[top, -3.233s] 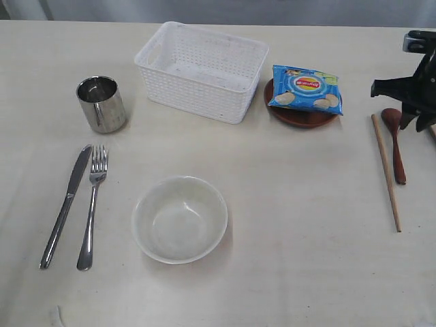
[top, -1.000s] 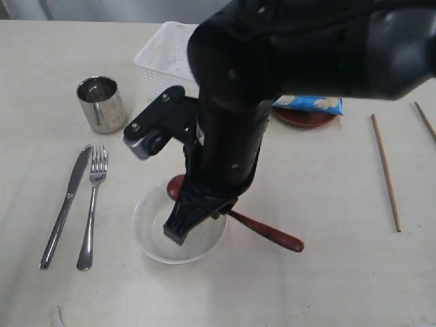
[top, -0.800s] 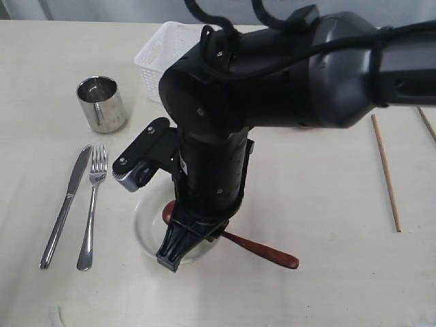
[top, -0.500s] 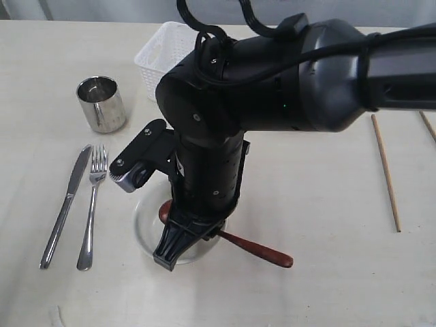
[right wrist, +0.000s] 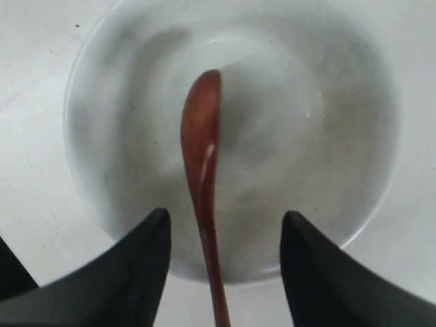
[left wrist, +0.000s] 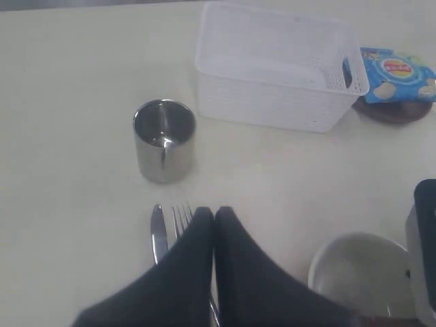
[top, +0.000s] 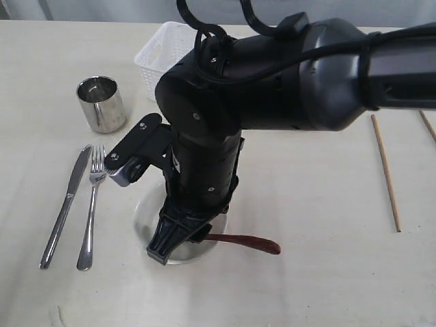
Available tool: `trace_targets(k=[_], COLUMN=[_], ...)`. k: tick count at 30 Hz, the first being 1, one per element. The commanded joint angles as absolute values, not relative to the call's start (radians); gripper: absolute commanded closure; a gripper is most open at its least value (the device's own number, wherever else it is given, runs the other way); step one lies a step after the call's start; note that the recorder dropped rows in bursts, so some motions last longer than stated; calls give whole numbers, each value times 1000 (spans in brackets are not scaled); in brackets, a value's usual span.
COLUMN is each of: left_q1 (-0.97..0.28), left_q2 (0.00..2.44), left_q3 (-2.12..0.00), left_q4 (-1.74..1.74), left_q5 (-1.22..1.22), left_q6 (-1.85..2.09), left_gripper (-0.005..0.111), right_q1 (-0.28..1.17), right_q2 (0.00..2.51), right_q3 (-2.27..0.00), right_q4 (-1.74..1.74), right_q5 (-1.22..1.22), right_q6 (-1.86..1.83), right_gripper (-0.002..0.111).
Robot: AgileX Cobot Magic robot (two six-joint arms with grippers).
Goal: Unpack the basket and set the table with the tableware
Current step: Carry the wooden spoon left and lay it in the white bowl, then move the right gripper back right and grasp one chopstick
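Observation:
The dark red-brown spoon (right wrist: 201,157) lies with its head inside the pale bowl (right wrist: 327,82) and its handle (top: 245,242) sticking out over the rim. My right gripper (right wrist: 225,221) hangs just above the bowl, open, one finger on each side of the handle and clear of it. In the exterior view the right arm covers most of the bowl (top: 141,211). My left gripper (left wrist: 214,212) is shut and empty above the knife (left wrist: 159,235) and fork (left wrist: 181,218). The steel cup (top: 101,103) stands beyond them. The white basket (left wrist: 279,68) is at the back.
A blue chips bag (left wrist: 395,71) rests on the reddish-brown plate (left wrist: 392,112) beside the basket. One chopstick (top: 385,170) lies on the table's right side, and another chopstick (top: 426,124) lies near the right edge. The table (top: 327,272) is bare in front of them.
The right gripper's fingers have spread and let go of the spoon. The spoon's handle has dropped lower and flatter, with its head settled in the bowl. The left gripper has not changed.

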State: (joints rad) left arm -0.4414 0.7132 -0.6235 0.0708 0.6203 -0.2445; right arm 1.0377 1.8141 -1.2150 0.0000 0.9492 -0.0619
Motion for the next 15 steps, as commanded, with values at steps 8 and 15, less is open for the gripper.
trace_targets(k=[8,15], left_q1=[-448,-448], left_q2=[710,710], left_q3=[-619,-619], left_q4=[64,64], left_q5=[612,619], left_q6=[-240,-240], left_gripper=[107,107], right_q1=[1036,901], right_q2=[1659,1574], right_q3=[-1418,-1405], right_q4=[-307,-540], right_q5=[1159,1221], right_q6=[100,218], right_gripper=[59,59])
